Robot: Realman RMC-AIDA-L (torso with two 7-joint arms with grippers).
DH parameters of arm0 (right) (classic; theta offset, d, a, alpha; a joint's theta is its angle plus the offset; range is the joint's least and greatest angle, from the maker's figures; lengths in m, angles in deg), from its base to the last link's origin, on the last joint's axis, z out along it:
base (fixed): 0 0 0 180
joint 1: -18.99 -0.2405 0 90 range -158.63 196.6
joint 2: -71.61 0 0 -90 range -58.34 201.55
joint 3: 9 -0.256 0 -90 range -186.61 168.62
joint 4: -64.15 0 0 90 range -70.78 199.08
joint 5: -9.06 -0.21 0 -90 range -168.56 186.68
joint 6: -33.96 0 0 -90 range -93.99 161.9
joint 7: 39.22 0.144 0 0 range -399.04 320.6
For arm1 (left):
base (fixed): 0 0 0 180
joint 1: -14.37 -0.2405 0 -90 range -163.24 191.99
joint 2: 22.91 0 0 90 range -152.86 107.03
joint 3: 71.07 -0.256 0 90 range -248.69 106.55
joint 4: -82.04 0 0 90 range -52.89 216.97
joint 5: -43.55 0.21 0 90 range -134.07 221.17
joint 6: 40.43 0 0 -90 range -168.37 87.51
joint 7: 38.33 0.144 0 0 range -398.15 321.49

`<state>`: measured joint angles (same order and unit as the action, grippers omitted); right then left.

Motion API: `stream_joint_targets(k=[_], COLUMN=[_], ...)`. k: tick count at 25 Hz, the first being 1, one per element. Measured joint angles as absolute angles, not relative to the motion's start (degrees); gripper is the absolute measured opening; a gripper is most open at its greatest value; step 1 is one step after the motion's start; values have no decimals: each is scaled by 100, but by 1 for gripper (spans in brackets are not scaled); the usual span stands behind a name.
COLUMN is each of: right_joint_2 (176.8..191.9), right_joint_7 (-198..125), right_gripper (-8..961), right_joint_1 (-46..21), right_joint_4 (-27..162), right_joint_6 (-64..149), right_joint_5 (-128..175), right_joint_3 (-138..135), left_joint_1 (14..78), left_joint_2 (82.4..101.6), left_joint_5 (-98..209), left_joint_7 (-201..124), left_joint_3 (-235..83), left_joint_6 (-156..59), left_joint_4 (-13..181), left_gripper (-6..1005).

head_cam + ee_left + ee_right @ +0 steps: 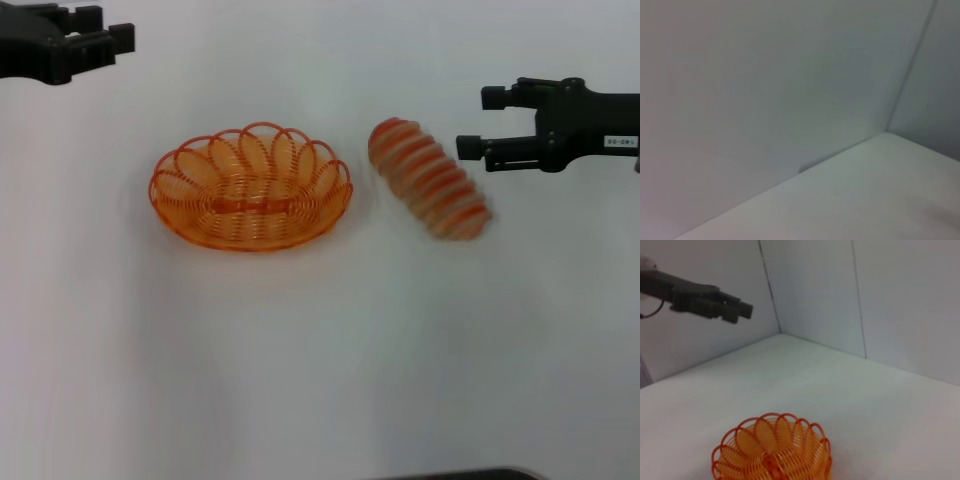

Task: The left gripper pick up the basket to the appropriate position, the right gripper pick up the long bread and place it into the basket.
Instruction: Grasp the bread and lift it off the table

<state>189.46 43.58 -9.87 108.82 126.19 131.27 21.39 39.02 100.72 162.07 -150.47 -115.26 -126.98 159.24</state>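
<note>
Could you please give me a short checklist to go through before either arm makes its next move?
1. Oval orange wire basket empty, upright on the white table: ok.
2. Striped ridged long bread lies free beside the basket, apart from it: ok.
3. Right claw open, near the bread's far end: ok.
4. Left claw aligned with the basket: not ok, it is off at the far left.
5. Left claw fingers open: partly.

one basket (250, 188), one long bread (430, 179), two end effectors
</note>
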Motion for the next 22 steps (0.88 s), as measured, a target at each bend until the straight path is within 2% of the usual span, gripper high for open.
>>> stream_joint_targets(k=[6,14,18,22], right_joint_2=[18903,18878,18829,18800], right_joint_7=[4553,4750,4875,4947], right_gripper=[896,896,896,895], right_joint_1=[-911,-829,-826,-832], right_joint_4=[10883,10887,10885,10901], right_joint_6=[12887,12970,12974,12944], right_joint_5=[13117,13127,13187,13307], right_joint_3=[1764,1622,1677,1684], left_joint_1=[3922,4088,4177,4122], left_joint_2=[10066,9934,9988,10039], left_joint_5=[16225,16985,17459,17560], left_joint_7=[-13758,-13440,-13572,-13633], left_joint_3=[-11613,-11906,-11956,-11966], left_joint_6=[-13288,-14276,-14436,-14352], left_joint_4=[15968,15951,15809,15705], left_gripper=[449,449,457,524])
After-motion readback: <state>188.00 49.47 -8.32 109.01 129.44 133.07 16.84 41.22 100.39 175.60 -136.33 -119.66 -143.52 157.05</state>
